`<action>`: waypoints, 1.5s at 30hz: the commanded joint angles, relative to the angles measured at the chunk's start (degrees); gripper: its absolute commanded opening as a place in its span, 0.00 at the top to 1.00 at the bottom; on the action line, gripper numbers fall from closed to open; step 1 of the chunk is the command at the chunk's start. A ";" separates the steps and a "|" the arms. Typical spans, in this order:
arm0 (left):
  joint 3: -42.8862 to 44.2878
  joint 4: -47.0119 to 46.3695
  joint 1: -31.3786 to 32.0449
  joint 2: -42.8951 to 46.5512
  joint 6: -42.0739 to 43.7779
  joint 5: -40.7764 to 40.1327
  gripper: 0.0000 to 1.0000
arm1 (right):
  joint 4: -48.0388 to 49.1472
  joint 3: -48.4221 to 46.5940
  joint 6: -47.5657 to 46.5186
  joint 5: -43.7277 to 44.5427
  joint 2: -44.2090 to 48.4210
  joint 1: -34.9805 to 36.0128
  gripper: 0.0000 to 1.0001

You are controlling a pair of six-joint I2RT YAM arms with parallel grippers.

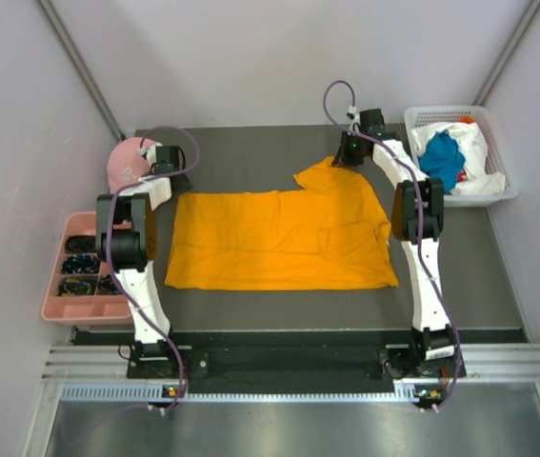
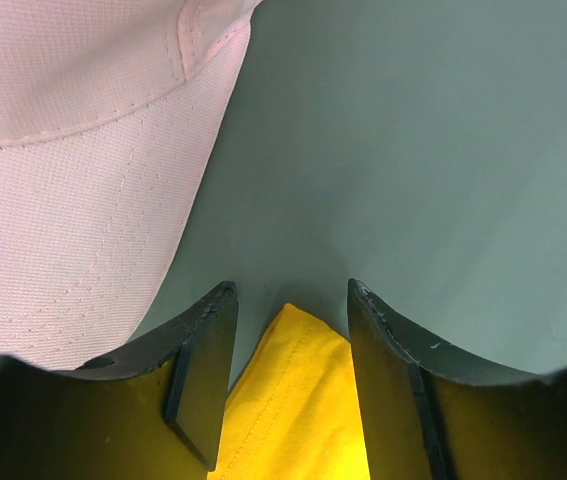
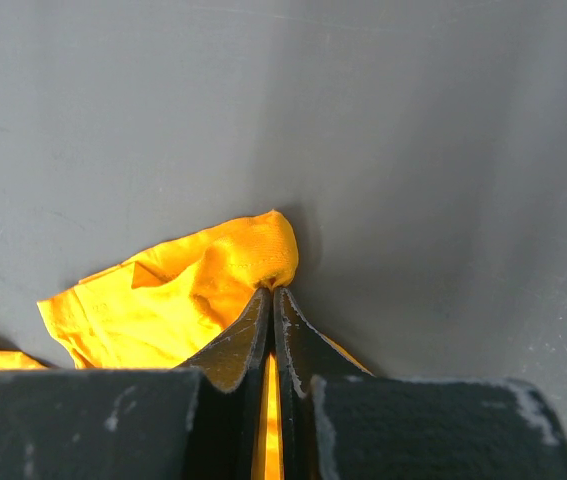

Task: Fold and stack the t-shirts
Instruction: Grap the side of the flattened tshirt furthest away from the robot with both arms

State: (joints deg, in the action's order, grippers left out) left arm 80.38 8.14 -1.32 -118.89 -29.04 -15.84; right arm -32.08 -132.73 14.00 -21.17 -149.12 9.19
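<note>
The work surface is a flat dark grey table top point(image 1: 250, 152), closed in by pale walls point(image 1: 250, 57) on three sides. We find the bright orange-yellow cloth t-shirt point(image 1: 279, 238) spread flat at its middle, hem to the left.

The left gripper point(image 2: 291, 290) stands at the shirt's far left corner. Its jaws are apart, with the corner of cloth between them. The right gripper point(image 3: 271, 290) is at the shirt's far right edge, jaws pressed together on a raised fold of the orange cloth.

Far right of the shirt, a white slatted plastic basket point(image 1: 508, 181) holds a teal-blue t-shirt point(image 1: 443, 160) on a white t-shirt point(image 1: 479, 143). Far left, just beside the left gripper, lies a pink fabric baseball cap point(image 1: 125, 164). Left of the shirt sits a pink compartment tray point(image 1: 55, 309).

Bare table shows beyond the shirt's far edge and along its near edge.
</note>
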 commanded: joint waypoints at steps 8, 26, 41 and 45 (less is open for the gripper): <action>-3.73 2.23 0.71 2.52 -1.64 2.21 0.47 | -0.09 1.15 -0.73 0.07 1.81 -0.23 1.00; -2.68 3.20 1.15 1.47 -2.43 1.25 1.00 | 0.70 1.95 -0.11 -0.89 2.17 -0.75 1.00; -3.65 2.23 1.15 2.96 -2.95 2.56 1.00 | 1.40 4.76 -2.48 3.76 9.45 -1.46 1.00; -4.35 1.88 1.15 4.02 -3.31 3.09 1.00 | 0.52 5.11 -2.66 4.47 12.18 -1.54 1.00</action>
State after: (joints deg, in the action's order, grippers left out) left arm 77.14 8.12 -0.38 -116.71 -31.59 -14.57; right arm -31.31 -127.72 12.84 -18.35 -144.73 8.40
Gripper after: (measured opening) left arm 0.012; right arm 0.007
